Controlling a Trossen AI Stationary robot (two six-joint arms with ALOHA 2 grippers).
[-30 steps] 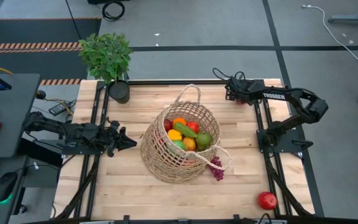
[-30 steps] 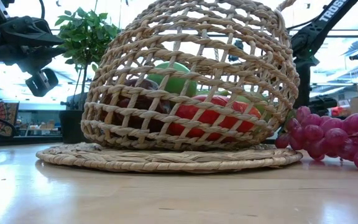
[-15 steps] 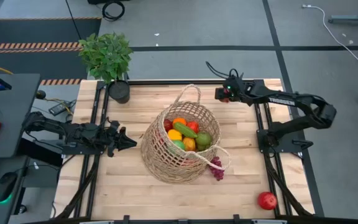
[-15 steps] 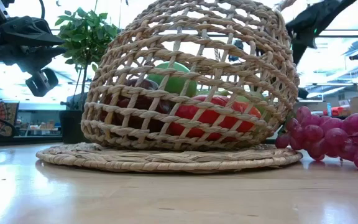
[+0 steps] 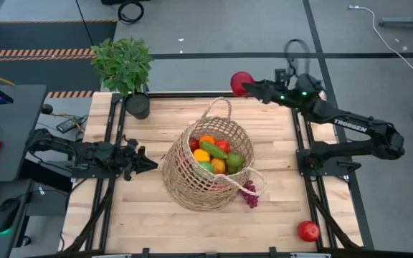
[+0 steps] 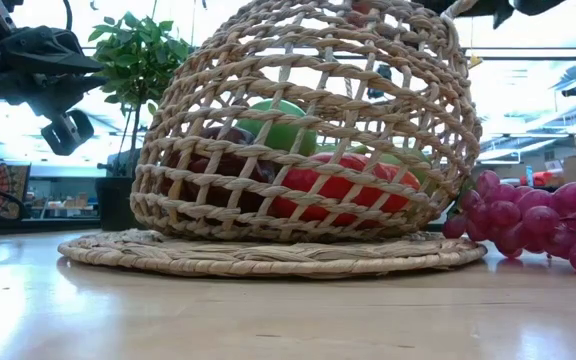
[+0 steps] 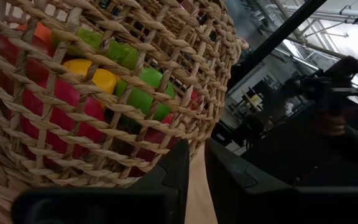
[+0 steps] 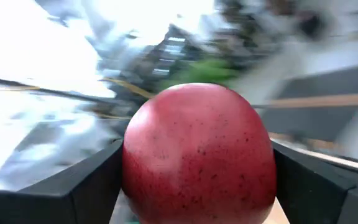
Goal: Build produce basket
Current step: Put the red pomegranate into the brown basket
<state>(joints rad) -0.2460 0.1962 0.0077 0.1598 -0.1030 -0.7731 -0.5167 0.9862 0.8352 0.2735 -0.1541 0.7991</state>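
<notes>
From above, the right gripper (image 5: 247, 85) clamps a red apple (image 5: 240, 81) between wide-set fingers, with the basket (image 5: 210, 166) of produce (image 5: 216, 154) well apart; a swing could fling it loose. The right wrist view shows the apple filling the fingers (image 8: 86, 186), seemingly snug. The left gripper (image 7: 192, 171), nearly closed and empty, waits beside the basket.

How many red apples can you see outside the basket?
2: one apple held in the right fingers above the table's far edge, another on the table's near right corner. More may hide inside the basket.

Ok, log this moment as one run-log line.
right gripper: shut on red apple, raised beyond table's far edge | left gripper: shut, idle beside basket | second apple, grapes: outside basket
</notes>
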